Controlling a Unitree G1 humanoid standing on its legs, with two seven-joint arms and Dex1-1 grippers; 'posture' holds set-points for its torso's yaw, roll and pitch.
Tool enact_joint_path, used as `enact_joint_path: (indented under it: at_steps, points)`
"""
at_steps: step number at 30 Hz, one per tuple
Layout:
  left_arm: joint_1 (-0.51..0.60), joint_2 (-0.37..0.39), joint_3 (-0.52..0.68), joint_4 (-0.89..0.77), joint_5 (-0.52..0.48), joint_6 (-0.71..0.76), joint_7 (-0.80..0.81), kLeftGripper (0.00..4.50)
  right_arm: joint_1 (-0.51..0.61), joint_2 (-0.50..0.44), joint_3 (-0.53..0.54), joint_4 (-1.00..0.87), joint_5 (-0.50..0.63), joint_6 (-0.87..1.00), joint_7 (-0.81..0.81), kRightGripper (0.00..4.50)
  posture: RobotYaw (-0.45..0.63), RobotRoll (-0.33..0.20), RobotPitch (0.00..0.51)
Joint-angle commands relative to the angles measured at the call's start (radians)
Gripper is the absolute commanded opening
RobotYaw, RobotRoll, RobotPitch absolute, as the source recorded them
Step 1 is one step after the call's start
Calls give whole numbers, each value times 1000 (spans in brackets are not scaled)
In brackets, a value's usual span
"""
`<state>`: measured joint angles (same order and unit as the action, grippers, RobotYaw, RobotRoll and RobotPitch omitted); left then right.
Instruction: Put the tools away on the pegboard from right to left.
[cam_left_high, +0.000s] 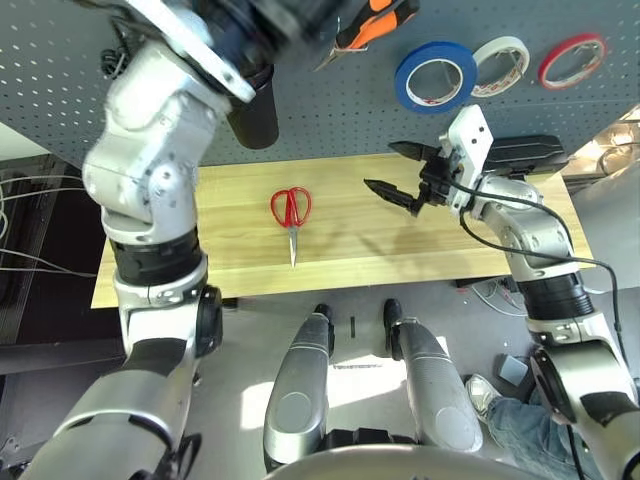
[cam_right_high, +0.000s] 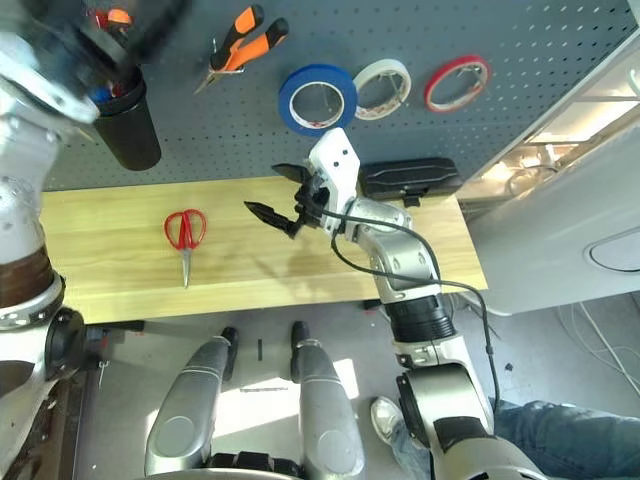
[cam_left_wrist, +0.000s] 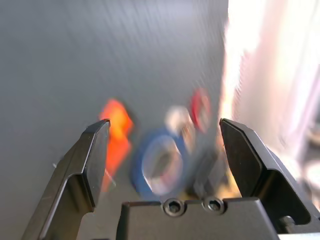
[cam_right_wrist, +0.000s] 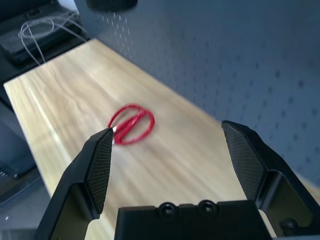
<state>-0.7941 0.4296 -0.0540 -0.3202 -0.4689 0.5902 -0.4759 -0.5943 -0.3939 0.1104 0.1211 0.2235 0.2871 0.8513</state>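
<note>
The red-handled scissors (cam_left_high: 291, 217) lie flat on the wooden bench (cam_left_high: 230, 265), left of the middle of the head-camera frame, closed, with the handles toward the pegboard (cam_left_high: 60, 70) and the blades pointing at the bench's near edge. They are the one tool on the bench. On the pegboard across the top of the frame, the wide blue tape roll (cam_left_high: 435, 77) hangs right of centre, with a white tape roll (cam_left_high: 500, 64) just beside it on its right and a red tape roll (cam_left_high: 571, 60) further right. The orange-and-black pliers (cam_right_high: 238, 45) hang upper left of the blue roll, and a black cup (cam_right_high: 128, 125) sits on the board at the left, with an orange handle and a bit of blue showing at its rim. The right gripper (cam_left_high: 398, 173) hovers over the right part of the bench, pointing toward the scissors but well apart from them, its jaws wide open and empty. The left gripper (cam_left_wrist: 165, 150), raised at the top of the frame in front of the board, also has its jaws spread wide with nothing between them; its wrist view looks at the blurred pliers and tape rolls. A black case (cam_right_high: 410, 178) lies at the back of the bench behind the right arm.
</note>
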Motion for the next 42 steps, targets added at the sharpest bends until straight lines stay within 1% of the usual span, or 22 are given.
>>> enact_joint_path:
  at_steps: [1, 3, 5, 7, 9, 10, 12, 14, 18, 22, 25, 28, 32, 36, 42]
  points:
    - [75, 20, -97, 2, 61, 53, -18, 4472, 59, -35, 21, -2, -6, 52, 26, 4500, 86, 0, 374]
    - [118, 17, -127, 16, 83, 67, -20, 4472, 87, -55, 27, -5, -10, 71, 34, 4500, 77, 0, 383]
    - [159, 26, -171, 30, 127, 77, -17, 4472, 111, -70, 28, -6, -15, 89, 30, 4500, 74, 0, 385]
    - [191, 19, -192, 43, 148, 93, -16, 4472, 126, -79, 31, -8, -19, 96, 29, 4500, 74, 0, 385]
    - [243, 14, -221, 108, 201, 124, 20, 4472, 135, -82, 28, -14, -18, 102, 20, 4500, 68, 0, 384]
    - [265, 23, -240, 154, 244, 113, 35, 4472, 135, -79, 27, -14, -18, 104, 14, 4500, 65, 0, 380]
    - [284, 30, -257, 200, 294, 94, 45, 4472, 133, -75, 26, -13, -17, 106, 7, 4500, 65, 0, 380]
    - [308, 15, -226, 298, 341, 102, 115, 4472, 124, -66, 25, -8, -16, 106, -4, 4500, 65, 0, 373]
    - [334, 16, -176, 450, 426, 77, 213, 4472, 107, -43, 15, 10, -19, 96, -35, 4500, 65, 0, 369]
    - [327, -22, -60, 556, 454, 57, 341, 4472, 85, -15, 19, 43, -27, 82, -59, 4500, 62, 0, 370]
    - [319, -45, 6, 618, 457, 35, 389, 4472, 73, 9, 26, 63, -33, 72, -69, 4500, 62, 0, 372]
    - [292, -61, 77, 717, 454, 6, 444, 4472, 65, 38, 36, 75, -36, 68, -75, 4500, 66, 0, 375]
    - [240, -72, 124, 858, 457, -40, 481, 4472, 64, 54, 39, 77, -39, 64, -75, 4500, 81, 0, 379]
    - [175, -89, 138, 988, 465, -97, 489, 4472, 58, 60, 41, 81, -41, 60, -71, 4500, 83, 0, 381]
    - [88, -114, 189, 1057, 438, -116, 507, 4472, 52, 62, 38, 89, -44, 58, -69, 4500, 78, 0, 380]
